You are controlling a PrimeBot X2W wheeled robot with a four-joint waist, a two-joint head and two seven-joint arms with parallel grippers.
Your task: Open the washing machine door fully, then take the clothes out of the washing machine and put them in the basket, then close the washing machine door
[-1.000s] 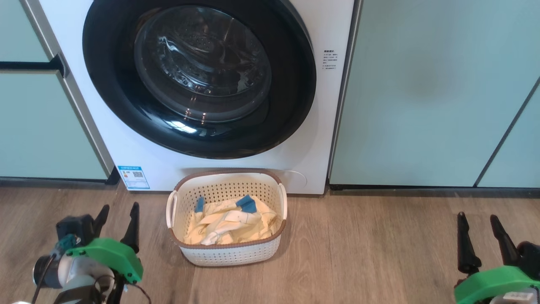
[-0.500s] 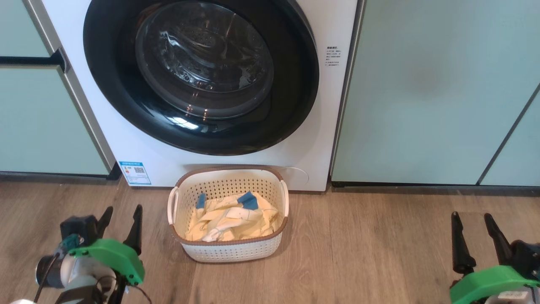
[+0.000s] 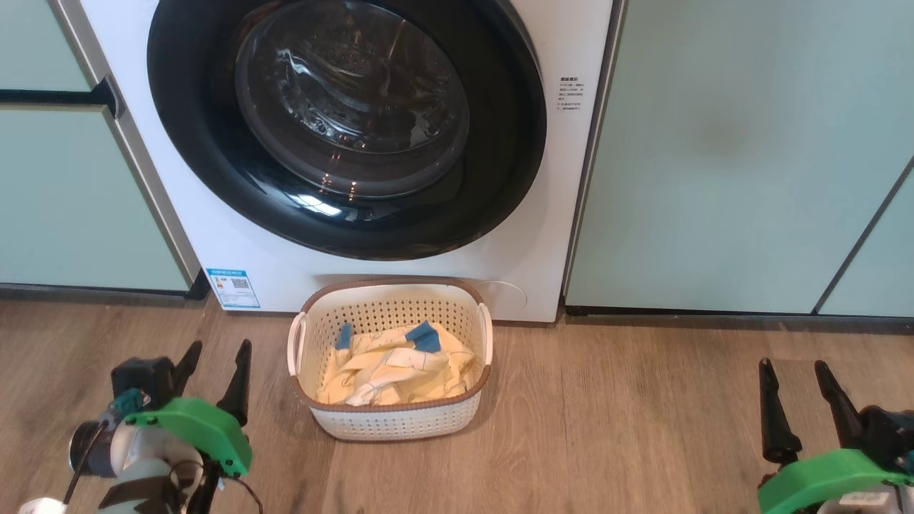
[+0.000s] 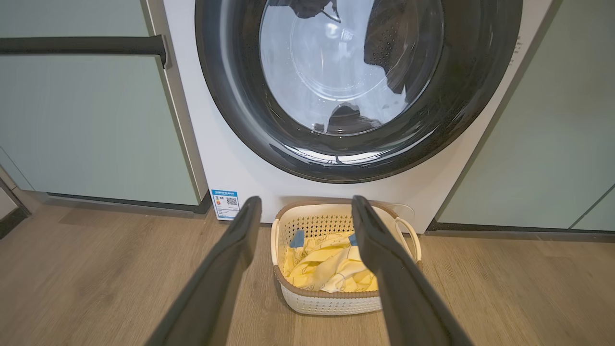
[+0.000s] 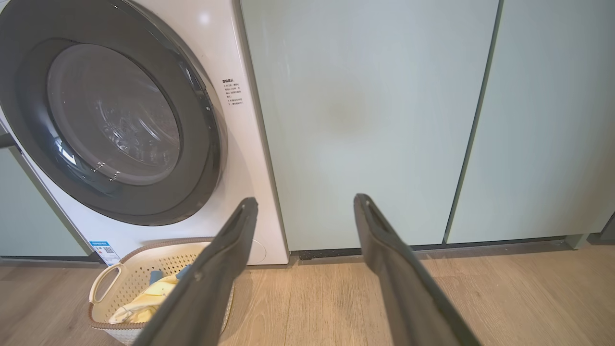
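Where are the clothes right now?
In the head view, left of centre, the clothes lie in the basket on the floor, just before the washing machine.

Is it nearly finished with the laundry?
It looks finished. Done: the clothes lie in the basket and the washing machine door is shut. In hand: nothing; the left pincer and right pincer stand open, empty. Left: nothing I can see.

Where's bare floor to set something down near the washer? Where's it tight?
Widest bare floor: between the basket and the right gripper, in front of the pale green cabinets. Narrower strip between the left gripper and the basket. Tight: the basket sits almost against the washing machine, and the clothes cover the basket's bottom.
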